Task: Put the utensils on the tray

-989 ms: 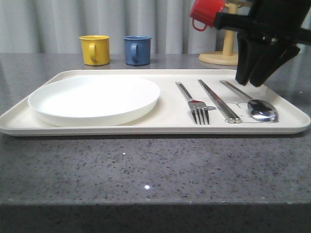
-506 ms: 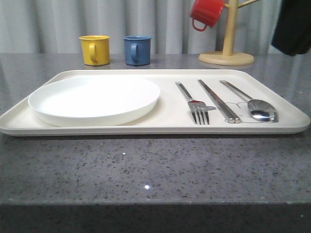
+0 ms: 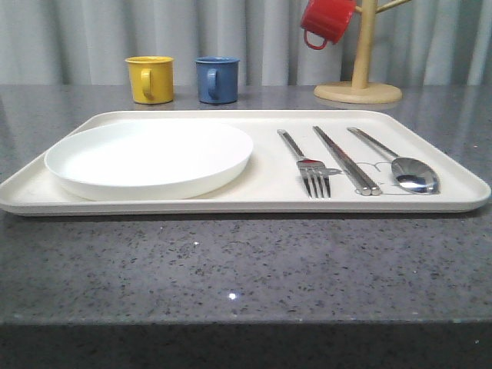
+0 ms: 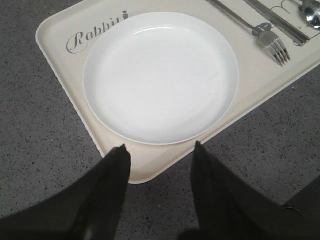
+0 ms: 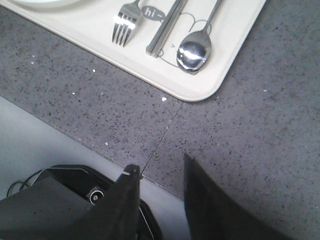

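Front view: the tray (image 3: pixel 231 201) is lying flat on a dark grey speckled stone worktop (image 3: pixel 246 269), with its long side facing the camera. The plate (image 3: pixel 150 157) is sitting on the tray's left half. On the right half the fork (image 3: pixel 307 165), the chopsticks (image 3: pixel 346 160) and the spoon (image 3: pixel 400 163) are lying side by side in that order from left to right, close together but apart, with tines, tips and bowl pointing toward the near rim. Behind the tray a yellow mug (image 3: pixel 150 78) and a blue mug (image 3: pixel 217 79) are standing on the worktop, and a red mug (image 3: pixel 327 21) is hanging on a wooden mug tree (image 3: pixel 359 77). Pale pleated curtains (image 3: pixel 77 38) are closing off the background.

Left wrist view: the left hand (image 4: pixel 159 155) is hovering released, fingers spread and holding nothing, over the tray's corner near the plate; the script word "Rabbit" (image 4: pixel 92 35) is showing on the tray.

Right wrist view: the right hand (image 5: pixel 161 172) is hovering released and empty over the worktop's near edge, well apart from the tray; a thin seam (image 5: pixel 162 135) is running across the stone.
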